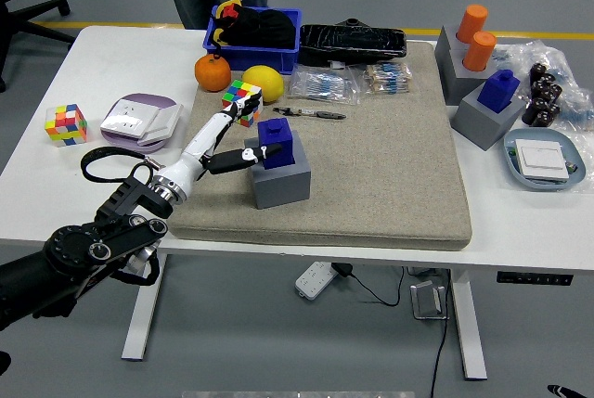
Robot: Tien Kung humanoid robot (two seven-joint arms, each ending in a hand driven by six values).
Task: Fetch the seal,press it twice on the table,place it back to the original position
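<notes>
While the left hand (239, 143) grips the blue block seal (277, 142) on its grey holder (281, 182), a multicoloured puzzle cube (242, 96) sits just behind.

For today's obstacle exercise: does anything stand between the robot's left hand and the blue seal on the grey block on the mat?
Nothing visible does. The left hand is already at the blue seal, its fingers against the seal's left side, where it sits on the grey block. The Rubik's cube lies behind, out of the way.
</notes>
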